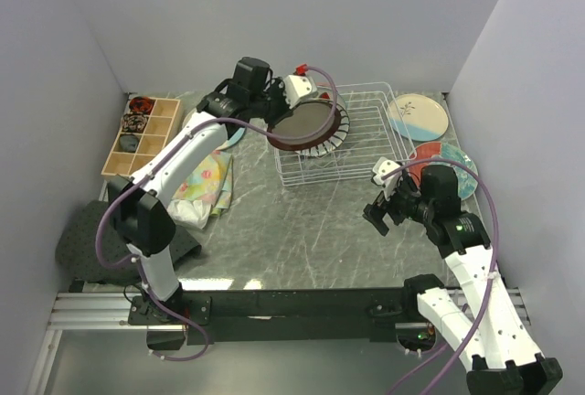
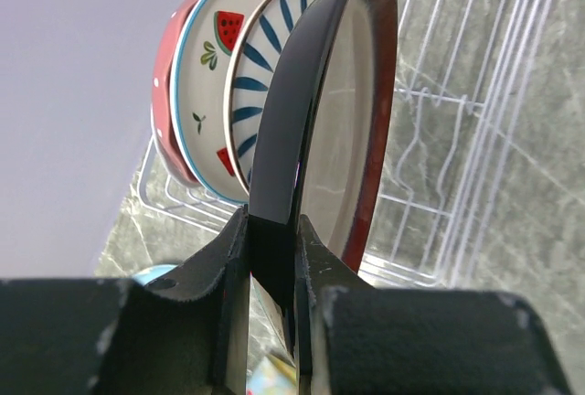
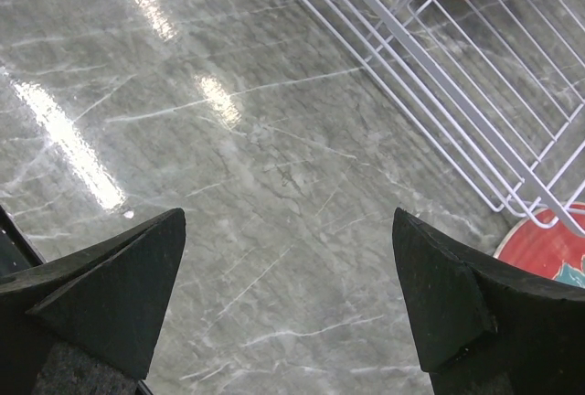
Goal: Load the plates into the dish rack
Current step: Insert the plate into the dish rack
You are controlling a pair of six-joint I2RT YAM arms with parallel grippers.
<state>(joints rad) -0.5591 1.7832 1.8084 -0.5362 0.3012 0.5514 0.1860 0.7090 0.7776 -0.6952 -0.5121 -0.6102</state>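
My left gripper (image 1: 287, 110) is shut on the rim of a dark plate with a taupe face and red edge (image 1: 306, 124), held on edge over the left end of the white wire dish rack (image 1: 366, 144). In the left wrist view the gripper (image 2: 274, 262) clamps this plate (image 2: 343, 121) beside a navy-striped plate (image 2: 260, 93), a watermelon plate (image 2: 206, 93) and a pink dotted plate (image 2: 164, 125), which stand upright in the rack (image 2: 475, 139). My right gripper (image 1: 378, 197) is open and empty over bare table (image 3: 288, 304), just in front of the rack (image 3: 457, 75).
A cream-and-blue plate (image 1: 418, 116) lies right of the rack. A red and teal plate (image 1: 428, 159) lies by my right arm. A pale blue plate (image 1: 234, 136), a floral cloth (image 1: 206, 185) and a wooden box (image 1: 142, 134) lie on the left.
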